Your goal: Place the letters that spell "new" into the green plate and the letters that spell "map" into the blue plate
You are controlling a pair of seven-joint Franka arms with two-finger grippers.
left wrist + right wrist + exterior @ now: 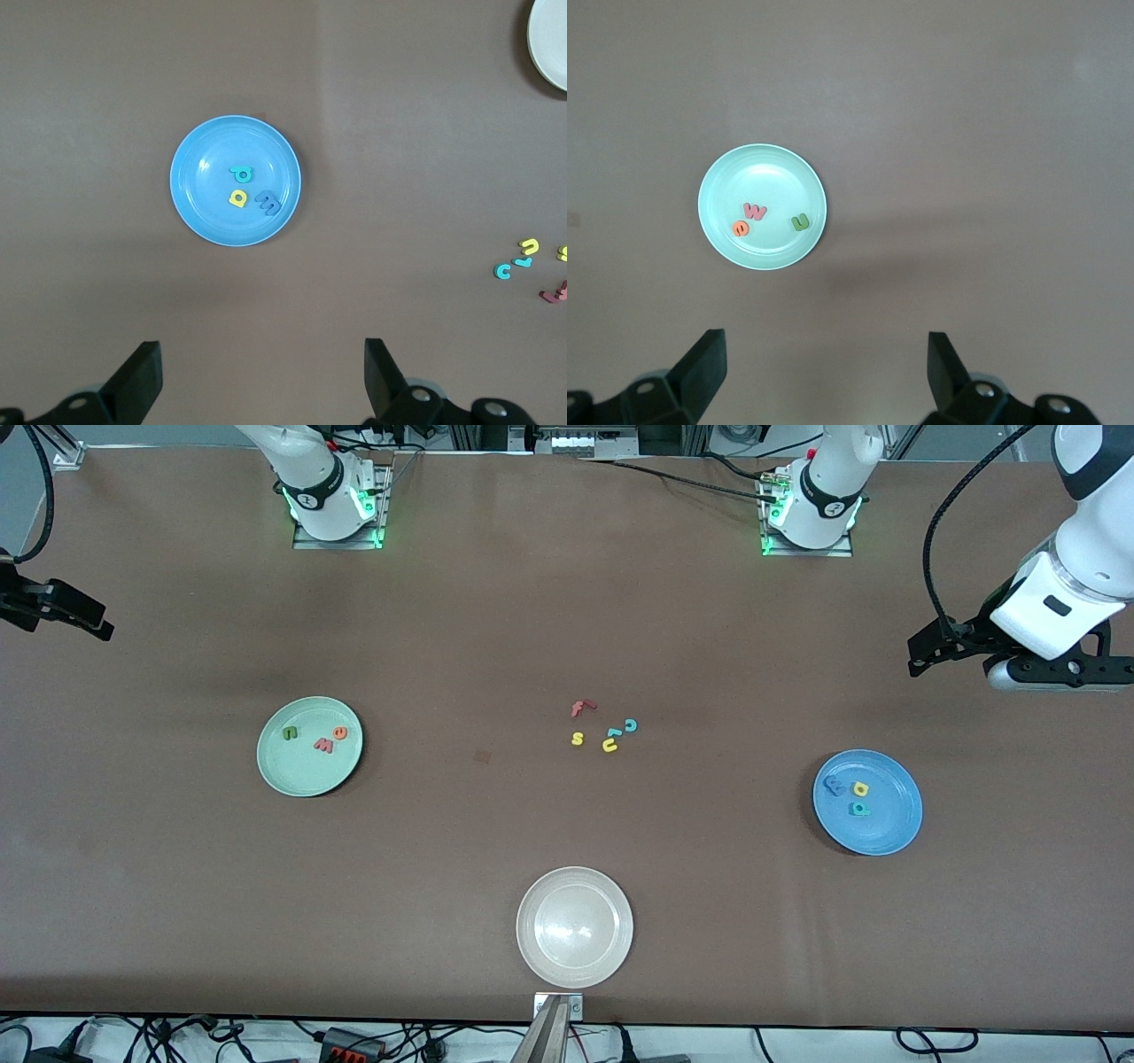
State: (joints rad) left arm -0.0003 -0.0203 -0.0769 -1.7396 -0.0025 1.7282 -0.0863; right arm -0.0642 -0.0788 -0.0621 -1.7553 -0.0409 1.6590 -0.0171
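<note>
We find the dark green n, the orange e and the salmon-red w all lying flat inside the green plate, and the blue m, the yellow a and the teal p all inside the blue plate, so by our reading both words are already sorted and no letter waits to be fetched. From the right gripper, whose fingers stand wide apart with nothing between them, the green plate lies below and ahead, well apart from the fingertips; this arm hangs raised at its own end of the table. From the left gripper, likewise spread and empty, the blue plate sits below and ahead in the same way, well clear. Each plate is plainly nearer its own arm. The leftover letters between the plates and the beige plate belong to neither word, and we judge that they should stay untouched.
</note>
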